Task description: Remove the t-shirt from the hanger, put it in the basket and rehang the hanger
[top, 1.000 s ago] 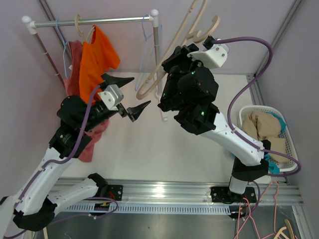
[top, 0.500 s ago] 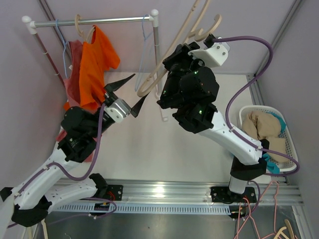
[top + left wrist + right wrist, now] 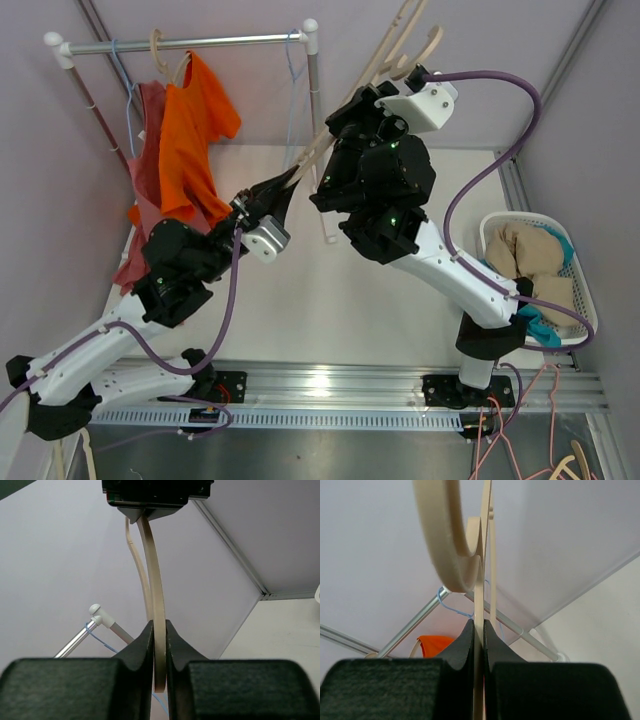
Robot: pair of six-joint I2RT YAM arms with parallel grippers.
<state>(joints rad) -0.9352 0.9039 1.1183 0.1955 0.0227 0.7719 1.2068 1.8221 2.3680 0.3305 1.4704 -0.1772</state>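
Top external view: orange t-shirt (image 3: 190, 130) hangs on its own hanger, hanger hook (image 3: 156, 44) over the rail (image 3: 200, 43) in the far-left corner, w/ a pink garment (image 3: 148, 120) just behind it. Neither arm is touching it. Both hold a bare beige hanger (image 3: 156, 580) in mid-air, right of the rail's end post. L gripper (image 3: 159, 630) is pinched tight on the low end of one arm of it. R gripper (image 3: 479, 630) is nipped on a thin strip of it higher up.

Handling, my guess: tee is light, limp, thin knit. Not fragile, but it'll drape, stretch and prob. snag at the neck opening. The hanger under it looks stiff & smooth, so the cloth should slide off one shoulder at a time. Best hold is a pinch of fabric at the shoulder seam or sleeve edge, not the hem. Other gripper steadies the hanger neck so it doesn't swing or jump the rail. Bare hanger needs parking first.

Surface/room: white matte table (image 3: 300, 300), lilac walls close in on three sides, so not much elbow room. White basket (image 3: 590, 290) w/ clothes at the R edge. Rail sits high at the back.
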